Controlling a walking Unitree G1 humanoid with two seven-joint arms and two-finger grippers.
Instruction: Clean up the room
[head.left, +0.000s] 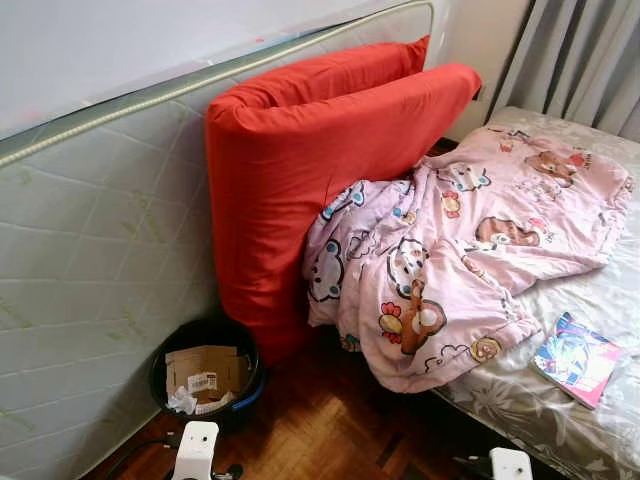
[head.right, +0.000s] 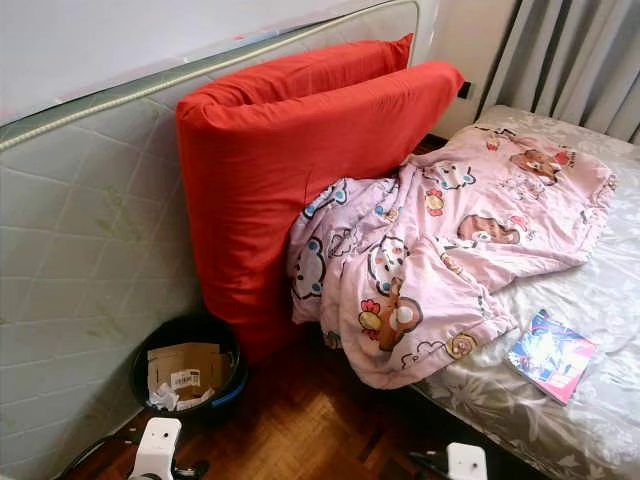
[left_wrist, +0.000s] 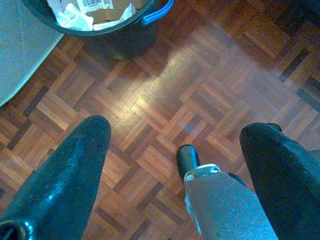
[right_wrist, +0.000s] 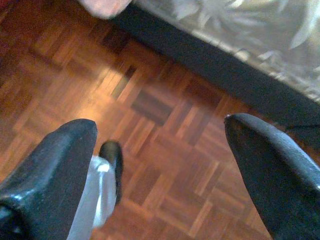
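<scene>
Both my grippers, left (left_wrist: 175, 170) & right (right_wrist: 160, 165), fingers apart, empty. Black round trash bin (left_wrist: 107, 30) ahead of left fingers; careless reach could tip it.

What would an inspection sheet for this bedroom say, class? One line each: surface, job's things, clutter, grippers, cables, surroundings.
Surface: parquet floor, bare beside the bed.
Job's things: pink blanket crumpled, hanging off the bed edge; magazine on the bed.
Clutter: black bin holding cardboard and paper; red cushions leaning on an upright mattress.
Grippers: left gripper and right gripper low over the floor, fingers open, empty.
Cables: black cable on the floor near the bin.
Surroundings: grey curtains.
</scene>
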